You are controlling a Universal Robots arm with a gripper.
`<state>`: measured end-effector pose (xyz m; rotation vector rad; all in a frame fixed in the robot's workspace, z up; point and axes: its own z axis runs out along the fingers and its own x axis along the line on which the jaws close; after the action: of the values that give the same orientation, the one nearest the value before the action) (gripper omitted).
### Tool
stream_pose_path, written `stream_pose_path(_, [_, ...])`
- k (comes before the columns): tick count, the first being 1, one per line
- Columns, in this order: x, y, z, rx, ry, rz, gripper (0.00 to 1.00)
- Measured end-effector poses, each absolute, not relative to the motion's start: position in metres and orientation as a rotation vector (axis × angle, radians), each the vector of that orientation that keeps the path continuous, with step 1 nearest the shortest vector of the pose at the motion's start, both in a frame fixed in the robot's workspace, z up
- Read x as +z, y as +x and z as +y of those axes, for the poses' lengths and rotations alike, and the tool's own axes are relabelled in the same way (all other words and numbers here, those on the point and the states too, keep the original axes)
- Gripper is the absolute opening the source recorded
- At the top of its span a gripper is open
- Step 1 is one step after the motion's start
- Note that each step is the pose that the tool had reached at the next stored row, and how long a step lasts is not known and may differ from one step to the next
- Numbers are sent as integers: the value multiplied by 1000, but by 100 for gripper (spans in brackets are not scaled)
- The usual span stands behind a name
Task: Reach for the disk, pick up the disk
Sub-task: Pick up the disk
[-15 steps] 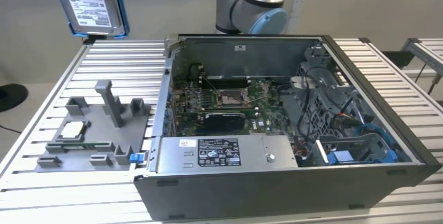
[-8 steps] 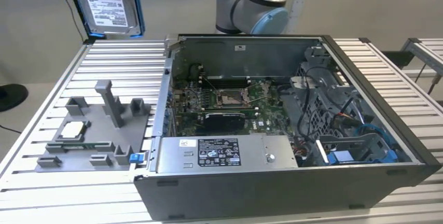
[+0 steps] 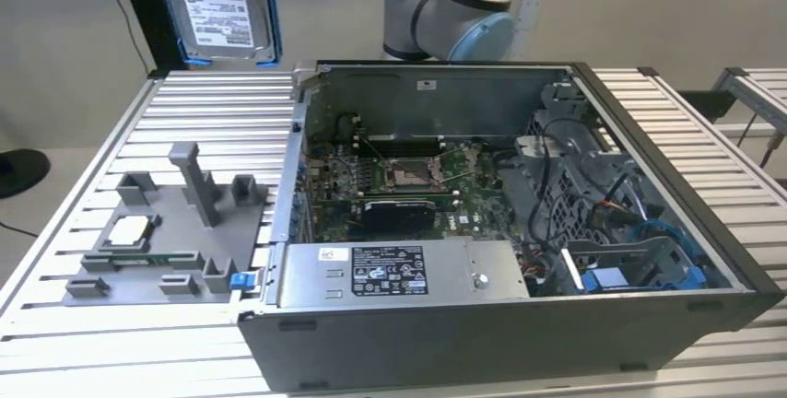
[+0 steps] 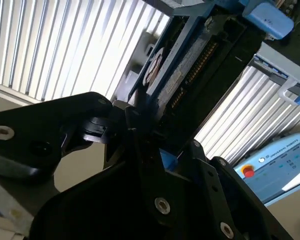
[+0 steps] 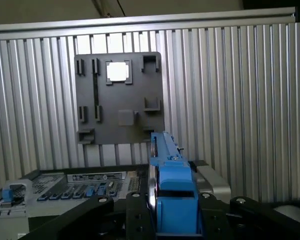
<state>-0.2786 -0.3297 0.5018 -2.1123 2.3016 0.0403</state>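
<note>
Slatted metal table [image 3: 197,108] noted in the exterior view, carrying an open computer case [image 3: 492,343] with a grey tray [image 3: 172,237] beside it on the exterior view's left. Found the disk [image 3: 221,6] hanging upright, well above the table on that same side. Showed a white printed label on its face and a blue bracket down its edges; wording could not be made out. Spotted a black-and-white label on the grey box [image 3: 492,269] inside the case.

In the second wrist view, saw the gripper [image 4: 140,117] clenched on the disk [image 4: 182,65], black fingers [image 4: 140,145] pressed against it.

In the first wrist view, caught the disk [image 5: 165,150] edge-on in the grip, with the tray [image 5: 120,100] and its square chip [image 5: 117,71] well apart from it on the table.
</note>
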Motion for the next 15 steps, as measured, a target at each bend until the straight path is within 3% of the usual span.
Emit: stream_pose_path(15, [502,-211,-330,41,-2112,2302,0])
